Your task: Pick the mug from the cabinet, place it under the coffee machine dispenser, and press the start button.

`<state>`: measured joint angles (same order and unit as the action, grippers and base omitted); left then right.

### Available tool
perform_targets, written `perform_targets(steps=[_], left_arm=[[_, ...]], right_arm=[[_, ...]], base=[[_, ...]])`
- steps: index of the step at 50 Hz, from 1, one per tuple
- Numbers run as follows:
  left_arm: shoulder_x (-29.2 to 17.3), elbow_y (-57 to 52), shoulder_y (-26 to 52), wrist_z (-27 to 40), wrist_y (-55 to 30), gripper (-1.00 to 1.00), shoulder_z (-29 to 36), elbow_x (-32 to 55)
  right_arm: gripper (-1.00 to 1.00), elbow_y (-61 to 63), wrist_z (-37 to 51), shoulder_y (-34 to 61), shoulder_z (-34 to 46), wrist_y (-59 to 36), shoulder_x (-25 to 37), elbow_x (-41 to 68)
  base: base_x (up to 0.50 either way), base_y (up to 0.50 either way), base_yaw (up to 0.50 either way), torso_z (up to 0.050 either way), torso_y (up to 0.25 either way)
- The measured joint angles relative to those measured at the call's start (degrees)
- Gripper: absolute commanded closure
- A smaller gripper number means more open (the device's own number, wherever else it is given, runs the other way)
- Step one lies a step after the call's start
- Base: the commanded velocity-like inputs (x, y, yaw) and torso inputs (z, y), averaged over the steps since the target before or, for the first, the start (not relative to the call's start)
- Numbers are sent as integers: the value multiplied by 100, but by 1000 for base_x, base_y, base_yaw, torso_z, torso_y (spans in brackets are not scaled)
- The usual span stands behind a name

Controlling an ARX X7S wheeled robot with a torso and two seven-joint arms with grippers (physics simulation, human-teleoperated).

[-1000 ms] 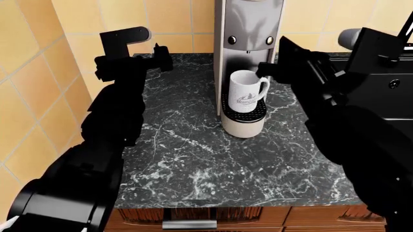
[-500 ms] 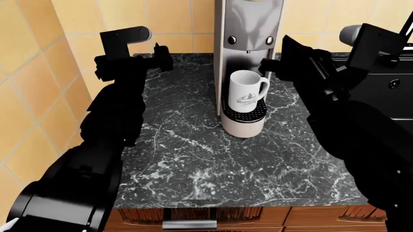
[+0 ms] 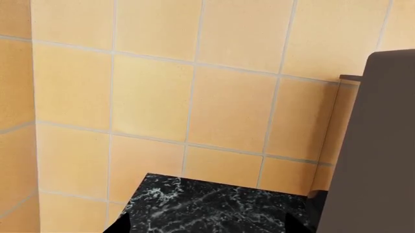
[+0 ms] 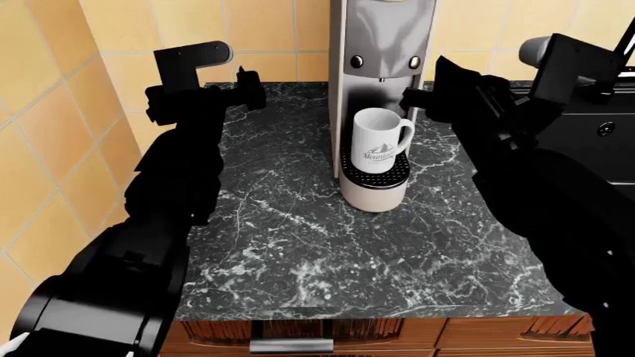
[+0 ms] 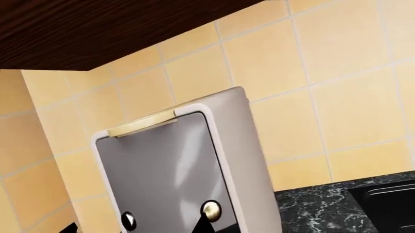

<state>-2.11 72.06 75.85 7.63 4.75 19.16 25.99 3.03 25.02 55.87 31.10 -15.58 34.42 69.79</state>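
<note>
Slightly raised and drawn back from the mug [image 4: 380, 137] is the right gripper [image 4: 412, 95], now level with the machine [image 4: 382, 82] head, beside the two round buttons [image 5: 209, 208]. The mug is seen standing upright on the machine's drip tray [image 4: 375, 172], under the overhanging head, handle toward the right gripper and free of it. Picking and placing are judged done; only the start button is left to be pressed. Whether the right gripper's jaws are spread or pressed together cannot be told. The left gripper [image 4: 248, 82] is held well to the machine's left, over the counter [image 4: 297, 238], its state also unclear.
</note>
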Motion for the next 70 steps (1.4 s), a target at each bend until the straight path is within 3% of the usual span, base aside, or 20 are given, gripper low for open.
perform_targets(steps=[70], left_arm=[[18,135,45,-37,106,-100,70,43]], right_arm=[[100,-1194,-416,671,294,-301,-468,-191]], base=[[0,0,0,0,0]])
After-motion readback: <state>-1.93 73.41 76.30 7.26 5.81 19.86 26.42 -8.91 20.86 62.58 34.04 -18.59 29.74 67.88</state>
